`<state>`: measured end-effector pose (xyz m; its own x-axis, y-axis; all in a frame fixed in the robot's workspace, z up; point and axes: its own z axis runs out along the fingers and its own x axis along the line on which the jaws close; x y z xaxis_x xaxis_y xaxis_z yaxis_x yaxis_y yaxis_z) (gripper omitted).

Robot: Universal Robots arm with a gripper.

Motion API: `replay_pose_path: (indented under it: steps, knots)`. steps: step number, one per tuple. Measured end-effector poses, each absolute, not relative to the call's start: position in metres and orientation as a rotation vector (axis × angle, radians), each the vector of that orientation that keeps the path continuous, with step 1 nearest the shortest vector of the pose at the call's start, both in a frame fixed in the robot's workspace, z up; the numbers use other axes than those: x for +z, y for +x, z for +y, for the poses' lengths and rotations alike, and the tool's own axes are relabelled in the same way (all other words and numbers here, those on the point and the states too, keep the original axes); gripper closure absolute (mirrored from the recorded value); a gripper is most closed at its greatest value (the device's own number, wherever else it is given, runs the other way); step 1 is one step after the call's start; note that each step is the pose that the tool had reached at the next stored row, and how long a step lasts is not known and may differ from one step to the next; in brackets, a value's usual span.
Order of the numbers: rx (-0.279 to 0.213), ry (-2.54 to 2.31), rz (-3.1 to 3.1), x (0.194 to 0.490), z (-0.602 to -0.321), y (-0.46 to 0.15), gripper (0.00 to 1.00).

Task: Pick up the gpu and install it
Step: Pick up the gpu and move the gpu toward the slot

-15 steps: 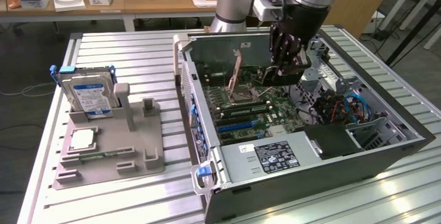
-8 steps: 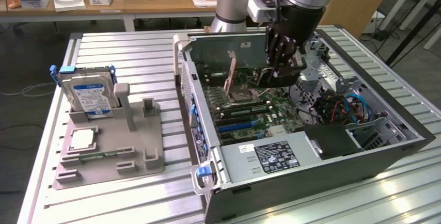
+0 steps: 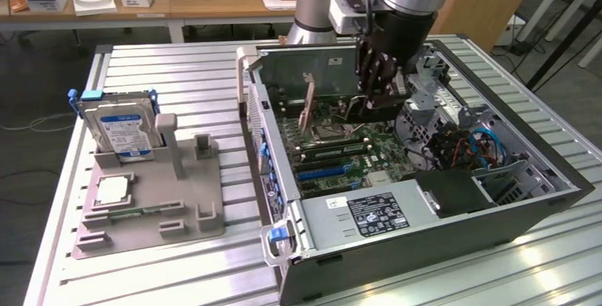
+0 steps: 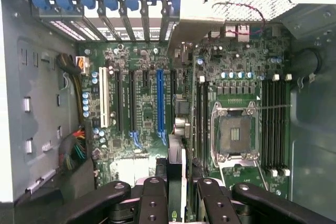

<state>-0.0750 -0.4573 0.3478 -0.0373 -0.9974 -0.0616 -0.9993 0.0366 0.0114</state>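
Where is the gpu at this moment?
The gpu is held edge-on in the gripper, inside the open computer case on the exterior view's right, over the green board and near its long blue slot.

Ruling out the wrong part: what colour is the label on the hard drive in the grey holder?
Blue label, clearest in the exterior view.

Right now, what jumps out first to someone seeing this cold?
The open computer case on the exterior view's right of the metal table, its motherboard bare. The gripper hangs inside it, shut on the gpu, which is held edge-on over the board near the empty blue slot. On the exterior view's left, a grey tray holds a blue-labelled hard drive standing upright.
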Motion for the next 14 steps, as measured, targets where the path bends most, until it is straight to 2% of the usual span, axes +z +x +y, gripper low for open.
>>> replay_pose_path:
  steps: [14]
  knots:
    - [0.079, -2.157, 2.232, 0.331, -0.461, -0.081, 0.73]
